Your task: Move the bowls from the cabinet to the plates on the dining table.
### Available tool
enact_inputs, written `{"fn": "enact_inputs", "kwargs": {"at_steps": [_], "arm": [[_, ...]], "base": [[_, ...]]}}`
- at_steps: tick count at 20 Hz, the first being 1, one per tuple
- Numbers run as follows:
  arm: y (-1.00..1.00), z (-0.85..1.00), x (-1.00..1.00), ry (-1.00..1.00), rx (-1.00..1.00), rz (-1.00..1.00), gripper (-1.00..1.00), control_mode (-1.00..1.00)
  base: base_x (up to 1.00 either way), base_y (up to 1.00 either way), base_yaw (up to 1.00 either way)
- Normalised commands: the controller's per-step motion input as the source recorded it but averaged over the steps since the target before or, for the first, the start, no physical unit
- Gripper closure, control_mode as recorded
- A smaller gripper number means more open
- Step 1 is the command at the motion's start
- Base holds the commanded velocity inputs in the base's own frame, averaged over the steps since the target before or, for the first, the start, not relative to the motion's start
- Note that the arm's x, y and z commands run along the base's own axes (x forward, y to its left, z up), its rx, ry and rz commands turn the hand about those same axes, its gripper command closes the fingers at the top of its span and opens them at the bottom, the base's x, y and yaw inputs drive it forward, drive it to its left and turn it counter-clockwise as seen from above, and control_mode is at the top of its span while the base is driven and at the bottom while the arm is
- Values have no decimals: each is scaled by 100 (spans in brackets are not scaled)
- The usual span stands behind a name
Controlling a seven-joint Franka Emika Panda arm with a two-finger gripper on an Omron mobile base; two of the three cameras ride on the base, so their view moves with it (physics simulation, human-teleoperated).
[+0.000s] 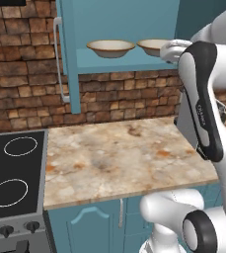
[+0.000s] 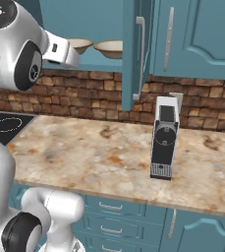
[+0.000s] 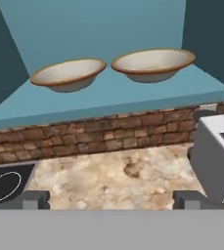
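Bowls (image 3: 68,74) by shelf (image 3: 108,100) edge — pincer (image 3: 111,199) wide

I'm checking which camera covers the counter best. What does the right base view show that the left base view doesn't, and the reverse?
Right base view alone: the black and silver front of a coffee machine standing on the marble counter, and a closed cabinet door to the right of the open one.

Left base view alone: the black cooktop's knobs.

Both: two bowls side by side on the shelf of the open teal cabinet, the brick wall, the cooktop and the counter.
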Motion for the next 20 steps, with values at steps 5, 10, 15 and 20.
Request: {"fn": "enact_inputs", "kwargs": {"at_steps": [5,10,15,20], "arm": [[10,0,59,13,19,-1,-100,-100],[14,0,63,9,17,0,-100,-100],[14,6,59,10,10,0,-100,-100],[13,27,25,15,5,0,-100,-100]], "base": [[0,0,0],[0,0,0],[0,0,0],[0,0,0]]}}
